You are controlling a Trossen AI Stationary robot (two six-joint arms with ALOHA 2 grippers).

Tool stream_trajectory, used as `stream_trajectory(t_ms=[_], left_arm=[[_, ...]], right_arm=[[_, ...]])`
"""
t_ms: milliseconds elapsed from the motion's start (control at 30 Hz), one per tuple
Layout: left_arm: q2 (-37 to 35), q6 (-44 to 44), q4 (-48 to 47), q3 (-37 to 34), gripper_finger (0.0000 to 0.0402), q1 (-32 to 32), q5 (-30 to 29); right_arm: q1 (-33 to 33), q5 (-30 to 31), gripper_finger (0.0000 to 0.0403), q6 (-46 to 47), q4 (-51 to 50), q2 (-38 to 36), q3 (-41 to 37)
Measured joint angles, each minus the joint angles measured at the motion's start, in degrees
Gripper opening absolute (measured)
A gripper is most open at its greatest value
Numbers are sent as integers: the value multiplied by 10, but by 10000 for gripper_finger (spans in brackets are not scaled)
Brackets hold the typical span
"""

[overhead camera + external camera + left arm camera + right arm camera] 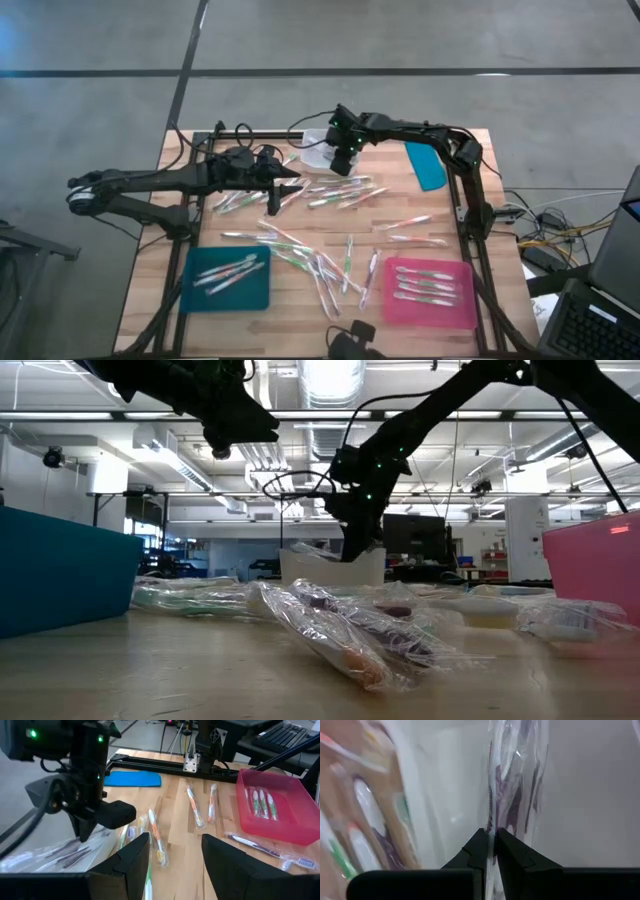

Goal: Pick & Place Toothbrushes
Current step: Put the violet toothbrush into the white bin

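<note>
Several wrapped toothbrushes point(330, 190) lie scattered on the wooden table; a few lie in the teal tray point(228, 278) and the pink tray point(430, 292). My right gripper point(345, 162) points steeply down over the white bin point(315, 152) at the far middle, shut on one clear-wrapped purple toothbrush point(512, 795). In the low view the right gripper point(355, 548) stands just above the bin point(330, 565). My left gripper point(288, 186) hovers open above the table, left of the bin, its fingers point(135, 857) with nothing between them. My right gripper pinches the clear wrapper's edge point(491, 826) between its two fingertips, coming from above and slanting down. The wrapped toothbrush runs on past the fingertips along their line, down toward the white bin's inside. Whether its lower end touches the bin, I cannot tell.
A flat blue piece point(427, 165) lies at the far right of the table. A black frame point(465, 215) runs round the table's edges. Loose wrapped brushes point(350, 625) crowd the table's middle and near part, between the two trays.
</note>
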Motion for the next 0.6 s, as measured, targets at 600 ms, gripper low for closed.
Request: stream_trajectory(t_ms=[600], left_arm=[[0, 0, 0, 0, 186, 0, 0]], right_arm=[[-7, 53, 58, -40, -6, 2, -1]])
